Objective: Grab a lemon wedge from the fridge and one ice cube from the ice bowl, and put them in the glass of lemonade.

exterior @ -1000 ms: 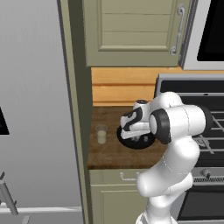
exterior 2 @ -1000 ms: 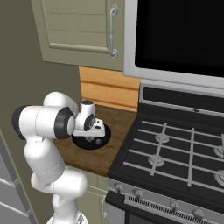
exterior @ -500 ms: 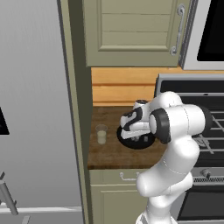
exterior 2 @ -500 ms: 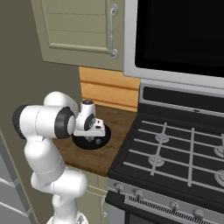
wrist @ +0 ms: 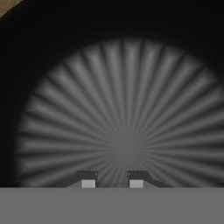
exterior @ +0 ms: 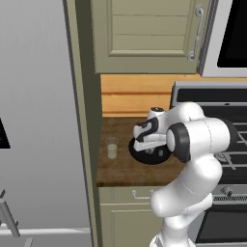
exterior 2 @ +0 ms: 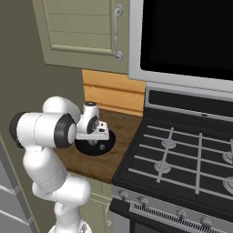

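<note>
The black ice bowl (exterior: 141, 155) sits on the wooden counter (exterior: 120, 169), and my gripper (exterior: 152, 150) reaches down into it. In the hand view the bowl's ribbed floor (wrist: 127, 100) lies close under my gripper (wrist: 112, 181). The fingertips (wrist: 88, 180) stand a narrow gap apart, and I see no ice cube between them, but one in the bowl beside the gripper. The glass of lemonade (exterior: 112, 147) stands upright left of the bowl, a short way from the hand. The grey fridge (exterior: 38, 120) is at far left, doors closed. The lemon wedge is out of view.
A gas stove (exterior 2: 182, 159) with grey grates adjoins the counter on the right. Olive-green upper cabinets (exterior: 144, 34) and a microwave (exterior 2: 186, 41) hang above. A tall olive panel (exterior: 84, 120) separates fridge and counter. A lower cabinet front (exterior: 128, 217) sits beneath the counter.
</note>
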